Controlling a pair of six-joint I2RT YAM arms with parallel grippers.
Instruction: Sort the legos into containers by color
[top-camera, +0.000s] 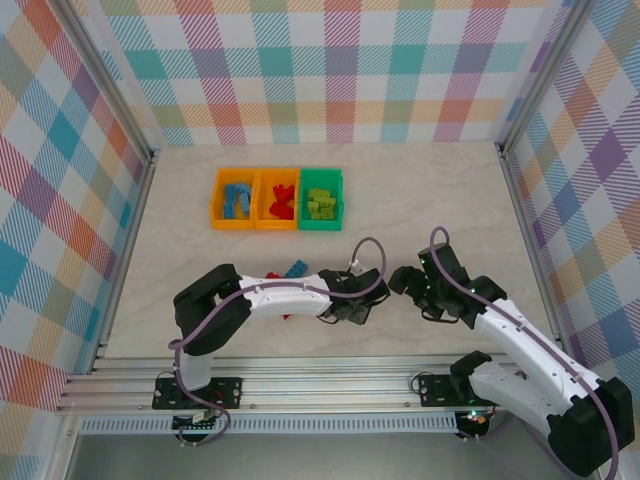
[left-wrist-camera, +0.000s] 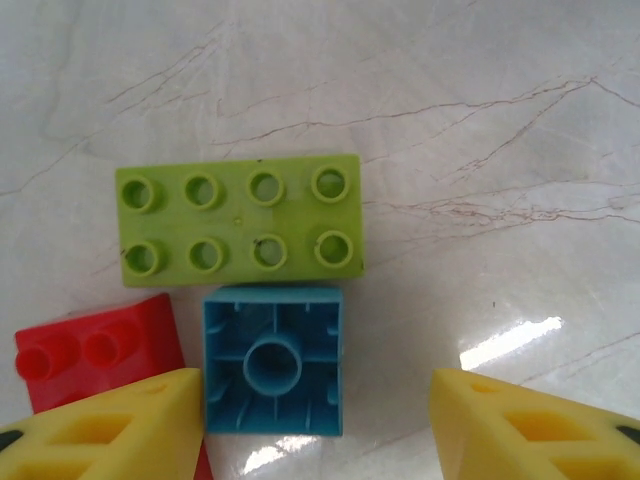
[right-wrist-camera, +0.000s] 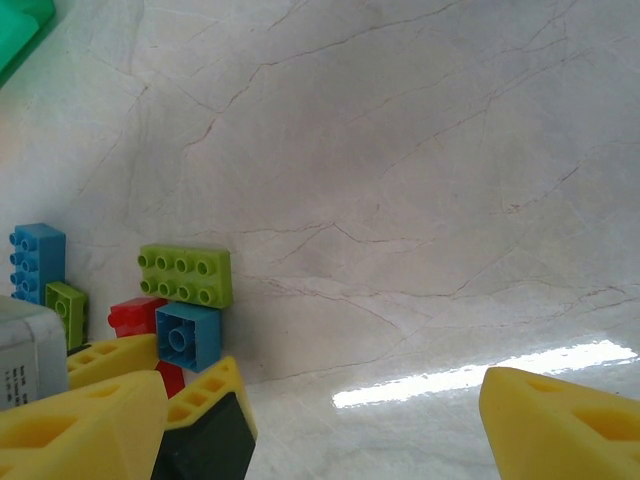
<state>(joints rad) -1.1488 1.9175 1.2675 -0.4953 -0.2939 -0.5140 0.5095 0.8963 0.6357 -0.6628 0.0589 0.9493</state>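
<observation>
**Jaws straddle an upturned blue brick**

Your left jaws stand spread, with one yellow finger (left-wrist-camera: 110, 430) on each side of the blue brick (left-wrist-camera: 273, 362) and nothing pinched. The left finger is just beside the brick's wall and the right one is apart from it. That straddle reads as a line-up for a pinch across two opposite walls.

The blue brick lies upside down on the worktop (left-wrist-camera: 450, 120), hollow underside and centre tube facing up, studs down. It is square, so there is no long axis for you to match. Its far wall touches the long side of the lime green brick (left-wrist-camera: 238, 220). That one sits studs up, with its long axis running across the wrist view, crosswise to your approach. A red brick (left-wrist-camera: 100, 350) sits upright just to the left, studs pointing up, partly hidden behind the left finger. You may nudge it when you close.

Your right jaws are spread wide over bare worktop with nothing between them. They look parked aside to leave the left arm room.

From above, the three containers stand in a row well beyond this cluster. The left orange bin (top-camera: 232, 226) holds blue pieces, the middle orange bin (top-camera: 277, 226) holds red, and the green bin (top-camera: 321, 226) holds green. By colour, the blue brick belongs in the left one.
</observation>
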